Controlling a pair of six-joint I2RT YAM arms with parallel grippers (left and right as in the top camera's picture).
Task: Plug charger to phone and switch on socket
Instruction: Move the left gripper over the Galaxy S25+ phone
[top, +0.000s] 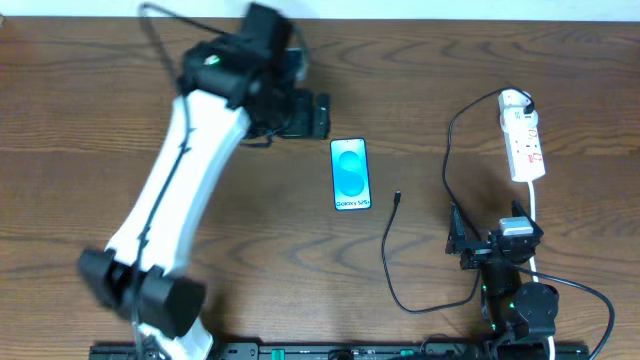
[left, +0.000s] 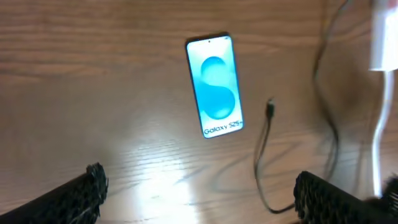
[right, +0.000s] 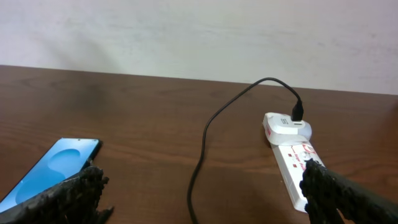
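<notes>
Brown wood table (top: 60, 120); opening step: charger not yet in the phone, both grippers empty.

The phone (top: 350, 174) lies flat, screen up, mid-table. The charger (top: 398, 197) plug tip rests near the phone's text end, apart from it, and its cable loops round to the far end of the socket (top: 523, 135) at the right. The left gripper (left: 199, 193) hovers above and to the far left of the phone, fingers spread wide. The right gripper (right: 202, 186) is likewise spread, short of the socket. Judged next: pinch the cable just behind the tip, align it with the phone's near edge, steady the phone; switch afterwards. Count: one phone, one charger, one socket, two grippers.
</notes>
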